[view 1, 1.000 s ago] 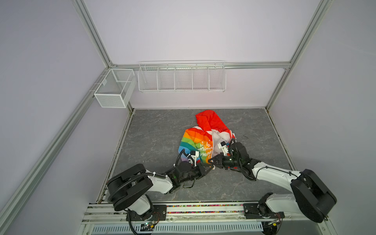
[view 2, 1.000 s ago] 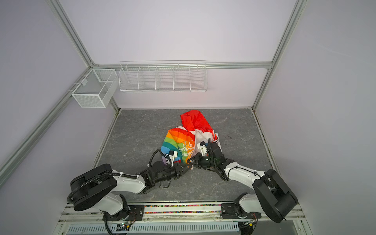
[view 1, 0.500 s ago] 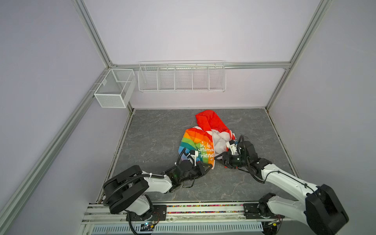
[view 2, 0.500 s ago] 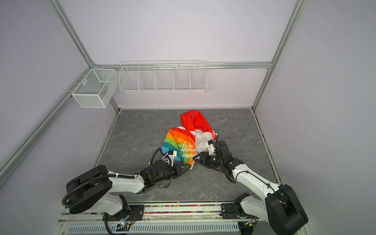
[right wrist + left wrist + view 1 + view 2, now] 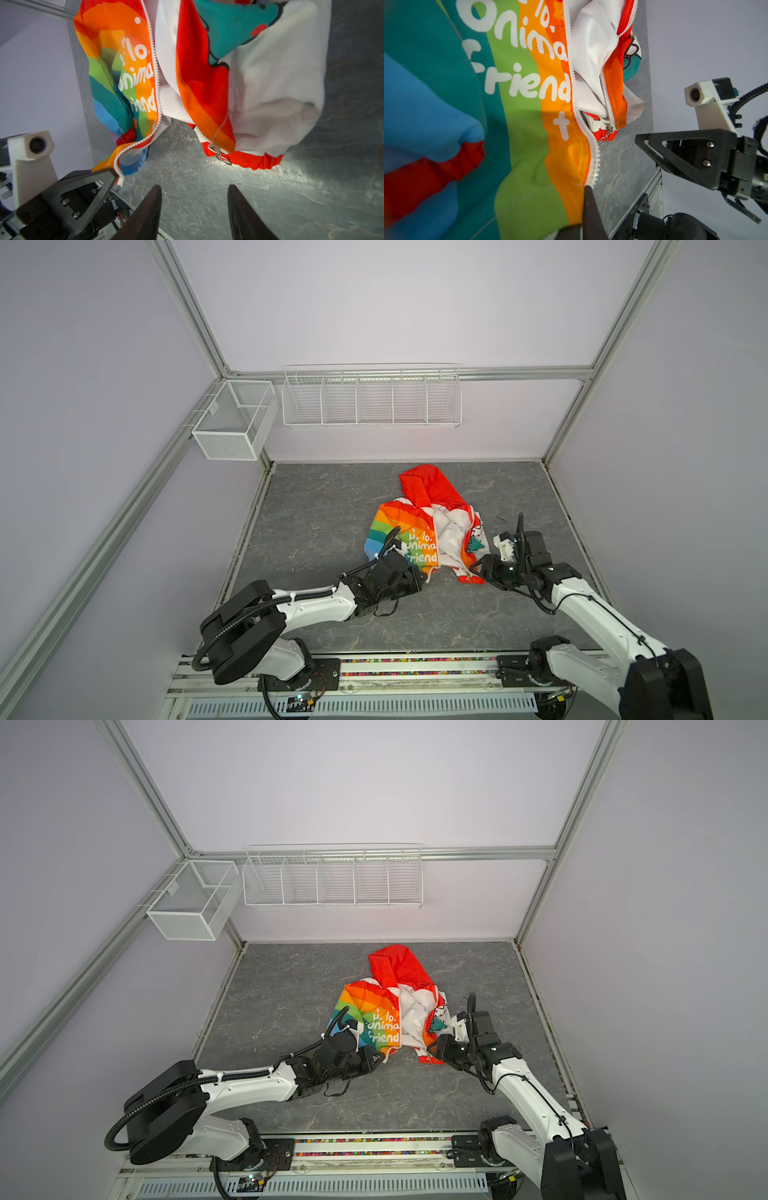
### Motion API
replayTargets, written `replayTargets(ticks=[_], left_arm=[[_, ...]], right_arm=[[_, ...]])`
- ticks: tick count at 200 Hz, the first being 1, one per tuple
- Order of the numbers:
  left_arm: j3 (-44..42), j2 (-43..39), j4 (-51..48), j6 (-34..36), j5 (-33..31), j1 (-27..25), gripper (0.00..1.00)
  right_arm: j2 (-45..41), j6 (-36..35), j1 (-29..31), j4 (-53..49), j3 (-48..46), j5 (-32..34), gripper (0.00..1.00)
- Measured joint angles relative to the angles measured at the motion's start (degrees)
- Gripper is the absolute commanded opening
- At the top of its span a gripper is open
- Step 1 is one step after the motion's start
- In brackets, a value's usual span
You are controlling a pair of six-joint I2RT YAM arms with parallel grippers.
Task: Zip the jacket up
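Joining the two zipper halves at the hem is judged to be the step in hand. The dark grey marbled surface [image 5: 332,531] should be used as a backing, so that the cloth is worked low and flat rather than lifted.

The small hooded jacket of thin fabric [image 5: 419,531], rainbow-striped on one half and white with cartoon animals on the other, is seen in both top views. It lies crumpled and unzipped near the middle of the surface, with its red hood toward the far wall.

Its rainbow half is held at the bottom corner by the black left claw [image 5: 113,176]. This claw is clenched on the hem right at the end of the white toothed zipper tape [image 5: 155,79]. That pinch should be firm, and the tape should be drawn straight.

The black right claw [image 5: 194,188] is released, its jaws apart with nothing between them, just short of the red gathered band [image 5: 249,161] of the white half. That half is bunched and folded, so its edge will probably need smoothing first.

The small metal slider [image 5: 610,129] sits at the bottom of that edge, and its wire ring pull [image 5: 602,141] hangs free. The slider body, not the ring, should be steadied, and the tape's end [image 5: 591,181] fed squarely into it. A skewed entry could jam the teeth.
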Motion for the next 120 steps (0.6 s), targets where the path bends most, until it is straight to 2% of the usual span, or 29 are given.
replayTargets(ticks=[120], left_arm=[[0.00, 0.63, 0.85, -0.02, 0.52, 0.04, 0.00]], right_arm=[[13.51, -4.72, -0.63, 6.23, 1.03, -2.56, 0.49]])
